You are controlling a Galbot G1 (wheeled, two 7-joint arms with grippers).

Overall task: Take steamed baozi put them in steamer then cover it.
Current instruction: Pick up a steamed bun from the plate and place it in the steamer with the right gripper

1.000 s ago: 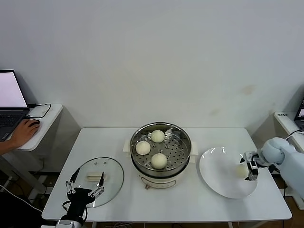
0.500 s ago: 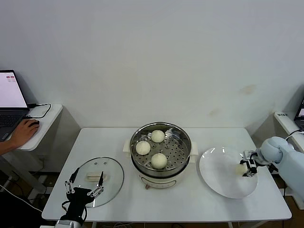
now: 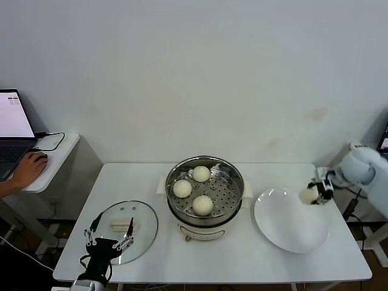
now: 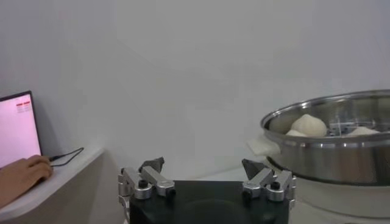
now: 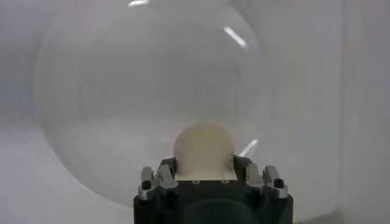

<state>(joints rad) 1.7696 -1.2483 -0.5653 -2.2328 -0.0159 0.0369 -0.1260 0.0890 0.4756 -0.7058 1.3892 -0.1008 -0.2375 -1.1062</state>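
Note:
Three baozi lie in the steamer at the table's middle, on its perforated basket. My right gripper is shut on the fourth baozi and holds it above the right part of the white plate. That baozi fills the space between the fingers in the right wrist view. The cover, a glass lid with a cream handle, lies flat on the table at the left. My left gripper is open and hangs over the lid's near edge.
A side table at the far left holds a laptop, and a person's hand rests on a mouse there. The steamer's rim shows in the left wrist view.
My right gripper has lifted the baozi off the plate and raised it, moving slightly back. The left arm has not moved.

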